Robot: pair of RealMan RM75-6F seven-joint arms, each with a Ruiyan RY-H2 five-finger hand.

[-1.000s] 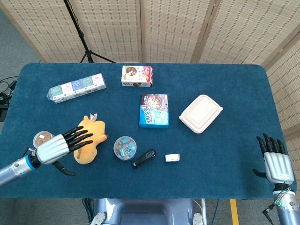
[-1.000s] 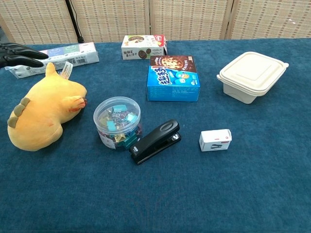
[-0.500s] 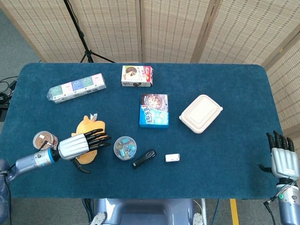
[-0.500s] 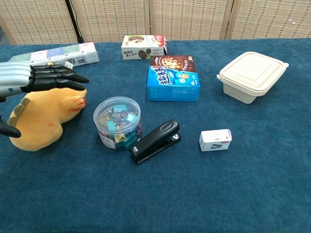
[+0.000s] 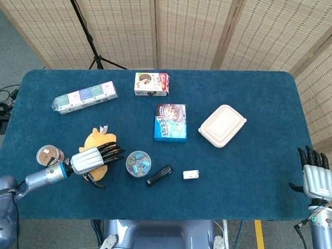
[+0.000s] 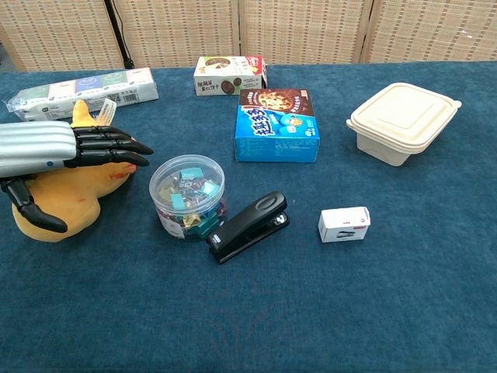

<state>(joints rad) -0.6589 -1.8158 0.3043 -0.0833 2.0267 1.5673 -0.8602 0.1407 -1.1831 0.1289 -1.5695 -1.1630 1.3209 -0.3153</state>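
Note:
My left hand (image 5: 93, 158) (image 6: 54, 155) lies over a yellow plush toy (image 5: 96, 140) (image 6: 74, 203) at the table's front left, fingers stretched out across its top and thumb hanging down its near side. The fingers are apart and nothing is held. Just right of the fingertips stands a clear round tub of clips (image 5: 138, 163) (image 6: 187, 194). My right hand (image 5: 314, 176) shows only in the head view, at the table's front right corner, fingers straight up and apart, holding nothing.
A black stapler (image 6: 248, 225) and a small white box (image 6: 344, 224) lie right of the tub. Further back sit a blue cookie box (image 6: 277, 124), a beige lidded container (image 6: 400, 120), a snack box (image 6: 229, 75), a long multipack (image 5: 84, 96) and a small cup (image 5: 47, 154).
My left hand has slid right and lowered over the plush toy, covering more of it. My right hand has moved right toward the table's right edge.

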